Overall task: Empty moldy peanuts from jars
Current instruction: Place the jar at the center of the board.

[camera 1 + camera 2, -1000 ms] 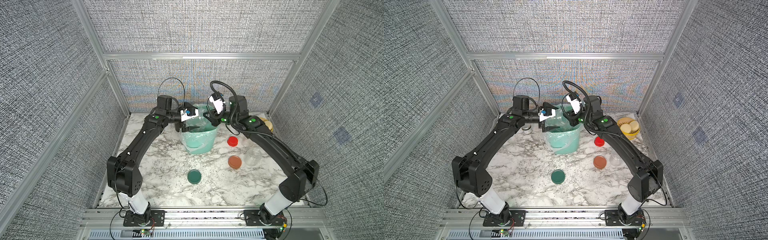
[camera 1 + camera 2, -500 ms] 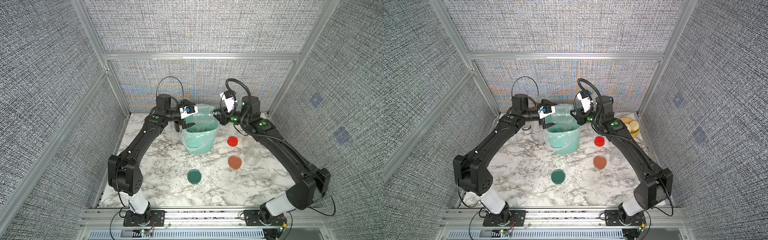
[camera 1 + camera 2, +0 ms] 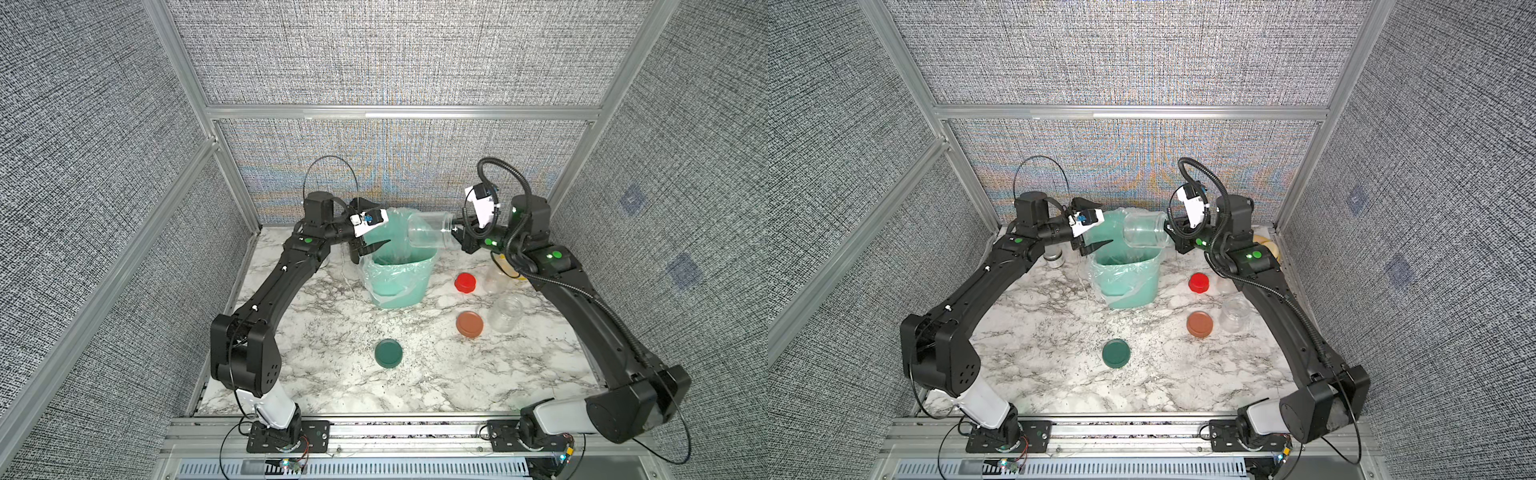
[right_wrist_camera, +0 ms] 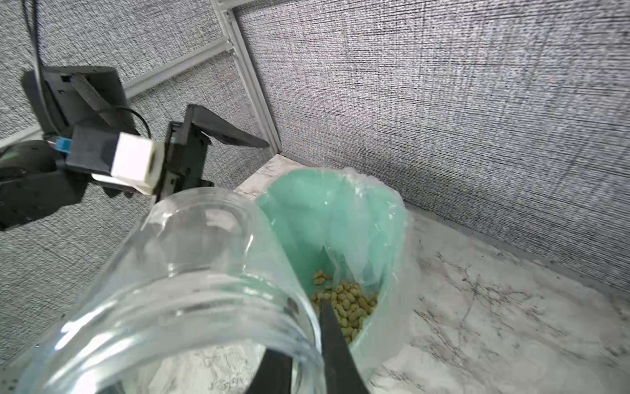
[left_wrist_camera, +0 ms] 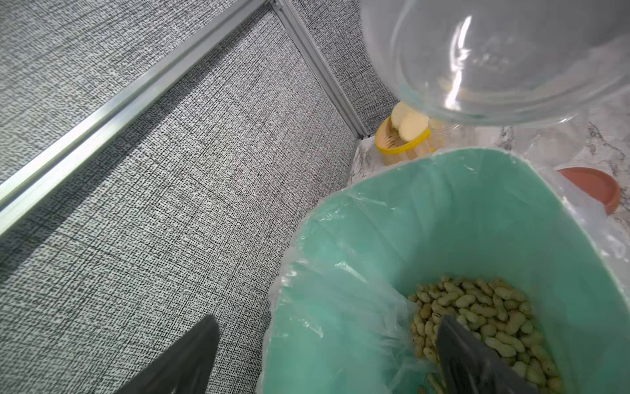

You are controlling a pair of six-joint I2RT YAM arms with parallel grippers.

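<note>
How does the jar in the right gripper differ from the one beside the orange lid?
The held jar is tipped sideways over the green bin; the table jar stands upright. The right gripper clamps the held jar's rim; the table jar is untouched. Both are clear, lidless, empty.

The marble tabletop (image 3: 332, 332) bears a lined green bin (image 3: 409, 291) just below my left gripper, a red lid (image 3: 465, 283), terracotta lid (image 3: 470, 324) and lidless clear jar (image 3: 505, 315) back toward my base, a dark green lid (image 3: 388, 353) farther off.
</note>
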